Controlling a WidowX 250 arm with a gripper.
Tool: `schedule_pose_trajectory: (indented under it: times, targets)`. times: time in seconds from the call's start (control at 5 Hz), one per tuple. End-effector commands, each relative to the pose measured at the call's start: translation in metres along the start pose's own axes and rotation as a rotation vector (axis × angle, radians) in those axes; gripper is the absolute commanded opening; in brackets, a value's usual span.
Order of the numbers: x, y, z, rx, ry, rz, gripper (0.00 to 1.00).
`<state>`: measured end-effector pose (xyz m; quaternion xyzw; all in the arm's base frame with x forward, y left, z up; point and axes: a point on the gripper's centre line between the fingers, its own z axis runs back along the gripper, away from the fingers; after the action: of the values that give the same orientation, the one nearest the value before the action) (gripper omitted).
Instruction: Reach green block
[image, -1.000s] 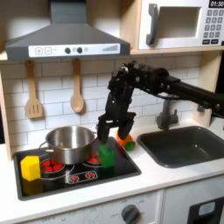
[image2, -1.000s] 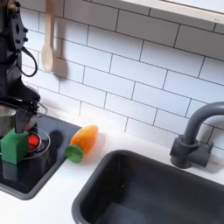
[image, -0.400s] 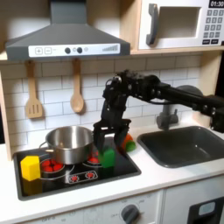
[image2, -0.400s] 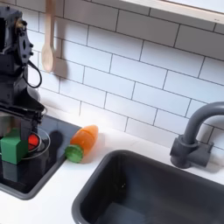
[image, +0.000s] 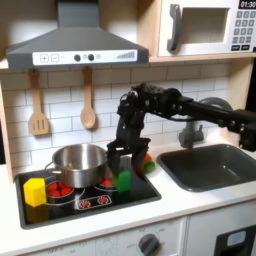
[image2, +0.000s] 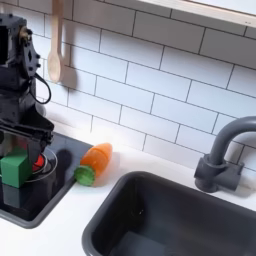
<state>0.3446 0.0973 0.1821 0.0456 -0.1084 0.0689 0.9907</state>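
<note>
the small bright green cube-like block (image: 123, 180) is plain and solid-coloured, and it sits on the black toy stovetop (image: 85, 203), on the red burner ring nearer the first exterior view's right. in the second exterior view the same green block (image2: 14, 167) shows flat faces and crisp corners at the picture's left edge.

the black tool (image: 127, 160) hangs point-down directly over the block, its two fingers spread, one on each side of the block's top. whether the fingers touch the block cannot be told.

to the first exterior view's left of the block stands the shiny steel pot (image: 78, 165), close by, leaving only a narrow gap. a small yellow block (image: 35, 191) rests near the stovetop's left edge, well apart from the green one. just behind and to the right lies an orange oblong toy with a green end (image2: 93, 163), lying on the white counter (image2: 60, 231) beside the stovetop's right edge. further to the right is the dark sink basin (image: 210, 166) with its grey faucet (image2: 226, 152). the stovetop's front part, towards the camera in the first exterior view, is bare apart from its red dials. two wooden utensils (image: 40, 105) hang on the white tiled wall behind.
</note>
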Motion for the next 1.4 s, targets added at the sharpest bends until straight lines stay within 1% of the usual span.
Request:
schedule_pose_trajectory:
  times: [0.0, 0.2, 0.6, 0.8, 1.2]
  targets:
    - [-0.003, 0.000, -0.014, -0.006, 0.030, -0.003, 1.00]
    - [-0.002, -0.001, -0.018, -0.007, 0.042, -0.002, 1.00]
    - [-0.004, -0.007, -0.030, -0.023, 0.075, -0.009, 1.00]
    - [-0.001, -0.008, -0.031, -0.026, 0.073, -0.010, 1.00]
    - [-0.003, -0.005, -0.044, -0.039, 0.111, 0.018, 1.00]
